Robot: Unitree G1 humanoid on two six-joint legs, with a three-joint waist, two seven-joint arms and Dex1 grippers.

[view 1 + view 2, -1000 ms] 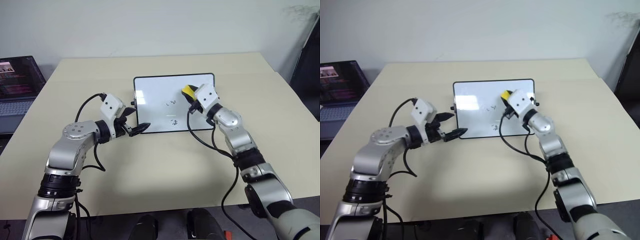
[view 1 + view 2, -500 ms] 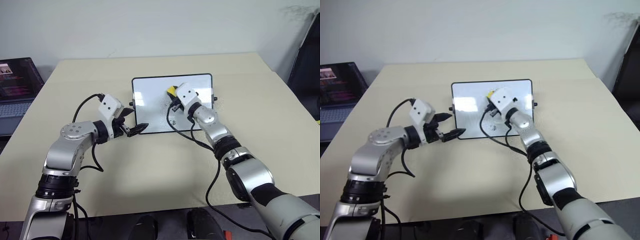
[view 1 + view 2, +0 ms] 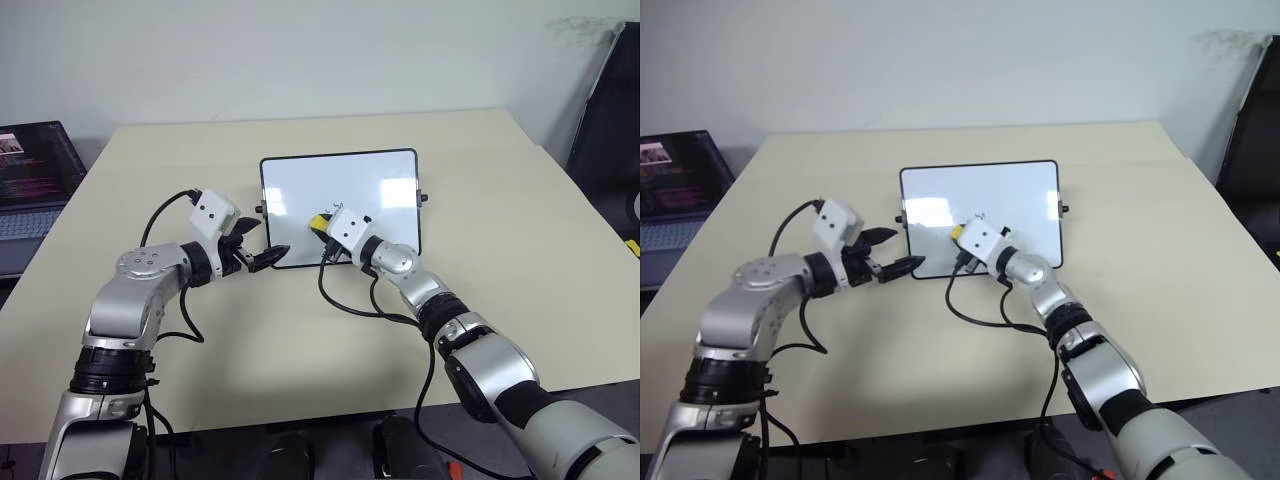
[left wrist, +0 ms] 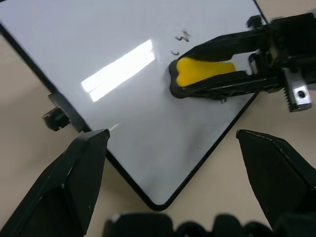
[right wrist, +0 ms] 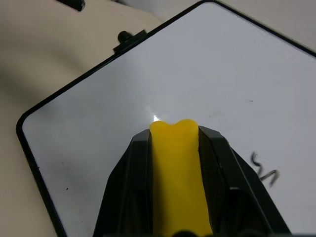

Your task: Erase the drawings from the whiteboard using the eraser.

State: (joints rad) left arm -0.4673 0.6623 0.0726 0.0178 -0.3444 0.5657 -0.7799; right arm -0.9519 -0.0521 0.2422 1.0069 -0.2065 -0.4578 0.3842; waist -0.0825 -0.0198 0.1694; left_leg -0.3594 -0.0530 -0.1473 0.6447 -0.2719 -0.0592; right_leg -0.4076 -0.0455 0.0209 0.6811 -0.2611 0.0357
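Right gripper (image 5: 175,148) clamped on the eraser (image 5: 177,173), a soft yellow block squeezed to a notched tip, dark layer underneath, pressed onto the board (image 3: 370,180) near its front edge. Left gripper (image 3: 262,258), black pointed fingers spread apart, holds nothing and hovers at the board's front-left corner. Board is glossy white, thin black frame, rounded corners, small knobs on the short sides, lying mid-table. Small black squiggle marks (image 4: 180,38) just beside the eraser tip. Table (image 3: 150,160) matte beige, pale wall behind, laptop (image 3: 30,180) off its left edge.
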